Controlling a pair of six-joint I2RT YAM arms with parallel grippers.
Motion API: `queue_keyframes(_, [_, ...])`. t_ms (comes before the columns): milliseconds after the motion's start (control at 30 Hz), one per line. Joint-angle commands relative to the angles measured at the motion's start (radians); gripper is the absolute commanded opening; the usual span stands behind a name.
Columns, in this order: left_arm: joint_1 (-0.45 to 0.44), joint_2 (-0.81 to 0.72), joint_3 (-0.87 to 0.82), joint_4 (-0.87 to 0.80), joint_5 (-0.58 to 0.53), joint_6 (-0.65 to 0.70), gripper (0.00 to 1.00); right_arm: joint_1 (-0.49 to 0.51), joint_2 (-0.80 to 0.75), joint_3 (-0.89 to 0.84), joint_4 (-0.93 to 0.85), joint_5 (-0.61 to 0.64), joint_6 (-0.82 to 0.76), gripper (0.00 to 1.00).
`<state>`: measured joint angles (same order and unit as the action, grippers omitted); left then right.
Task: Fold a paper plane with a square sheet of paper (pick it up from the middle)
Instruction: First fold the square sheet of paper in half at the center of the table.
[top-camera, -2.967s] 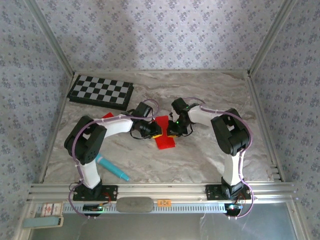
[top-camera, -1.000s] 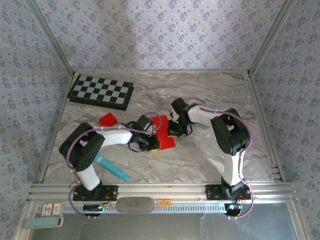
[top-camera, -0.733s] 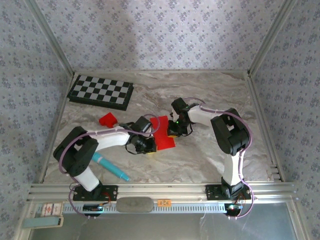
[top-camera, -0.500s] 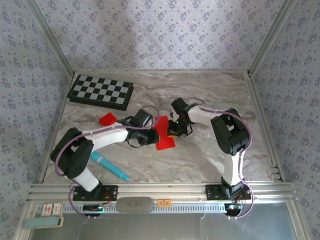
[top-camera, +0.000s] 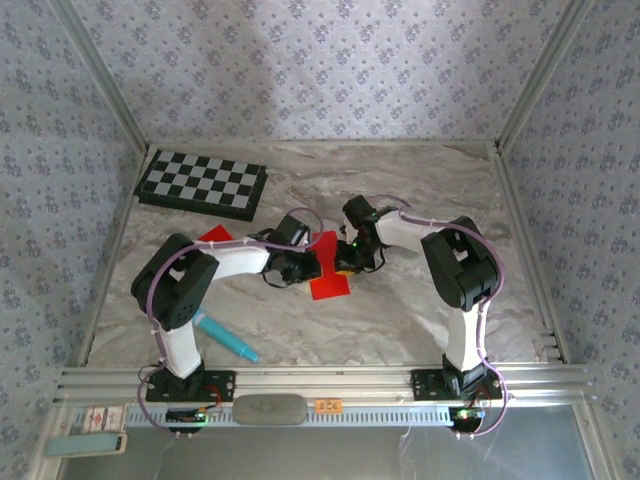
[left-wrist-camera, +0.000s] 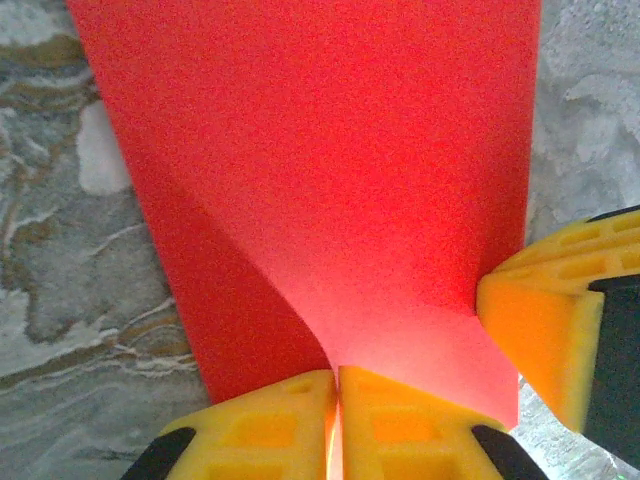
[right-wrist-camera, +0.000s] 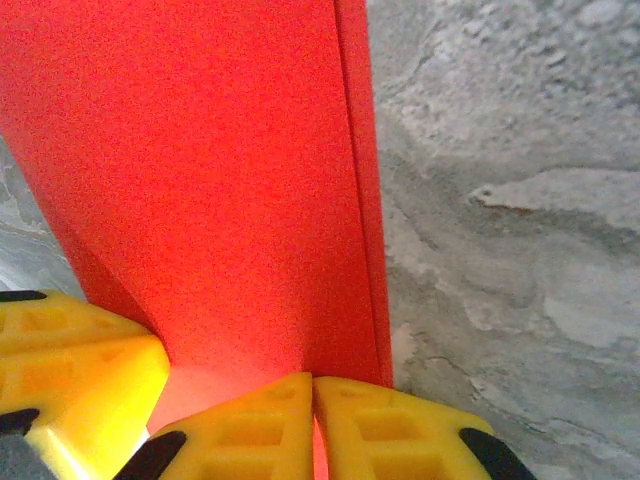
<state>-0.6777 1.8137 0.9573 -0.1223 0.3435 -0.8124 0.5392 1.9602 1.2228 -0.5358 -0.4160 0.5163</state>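
Observation:
The square sheet of paper (top-camera: 330, 268) is bright red and lies folded into a narrow strip at mid-table. My left gripper (top-camera: 308, 262) holds its left side and my right gripper (top-camera: 346, 260) its right side. In the left wrist view the yellow fingers (left-wrist-camera: 270, 425) are shut on a raised edge of the paper (left-wrist-camera: 330, 170), and the sheet curves up into the left gripper (left-wrist-camera: 337, 385). The other arm's yellow finger (left-wrist-camera: 545, 320) shows at the right. In the right wrist view the right gripper (right-wrist-camera: 313, 390) is shut on the paper (right-wrist-camera: 200, 170), whose right edge shows doubled layers.
A chequered board (top-camera: 200, 185) lies at the far left. A small red scrap (top-camera: 212, 234) sits behind the left forearm. A teal pen (top-camera: 225, 336) lies near the left arm's base. Marbled table (top-camera: 430, 190) stretches to the far right.
My left arm has lowered its gripper a little, still holding the paper. The sheet looks about as wide as before. The right arm has not moved.

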Motion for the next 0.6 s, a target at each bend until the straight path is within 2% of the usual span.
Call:
queue_keyframes(0, [0.028, -0.006, -0.073, -0.067, -0.081, 0.011, 0.11, -0.01, 0.131, -0.061, -0.05, 0.22, -0.007, 0.13])
queue_keyframes(167, [0.102, -0.13, -0.138, -0.118, -0.107, 0.045, 0.13, -0.016, 0.119, -0.072, -0.041, 0.221, -0.01, 0.13])
queue_keyframes(300, [0.124, -0.227, -0.124, -0.104, -0.078, 0.044, 0.14, -0.011, 0.093, -0.075, 0.002, 0.142, 0.024, 0.13])
queue_keyframes(433, [0.119, -0.25, -0.122, 0.019, 0.006, -0.02, 0.15, 0.002, 0.054, -0.08, 0.044, 0.067, 0.071, 0.13])
queue_keyframes(567, [0.087, -0.193, -0.119, 0.152, 0.075, -0.102, 0.15, -0.004, 0.001, -0.082, 0.067, 0.05, 0.098, 0.13])
